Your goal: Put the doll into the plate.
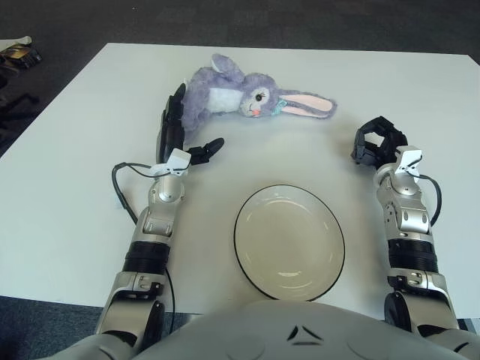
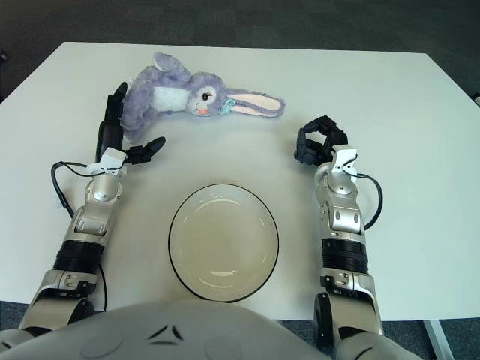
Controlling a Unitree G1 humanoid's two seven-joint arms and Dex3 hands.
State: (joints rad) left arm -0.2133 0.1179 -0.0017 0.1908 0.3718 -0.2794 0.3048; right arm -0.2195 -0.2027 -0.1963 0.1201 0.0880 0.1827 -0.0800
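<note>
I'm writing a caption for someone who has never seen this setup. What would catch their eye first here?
First, the purple plush rabbit lying on its side at the far middle of the white table, pink-lined ears pointing right. Next, the empty white plate with a dark rim, near the robot. The left hand is spread open around the rabbit's body end, not yet gripping; the right hand is curled, to the right of the plate.
</note>
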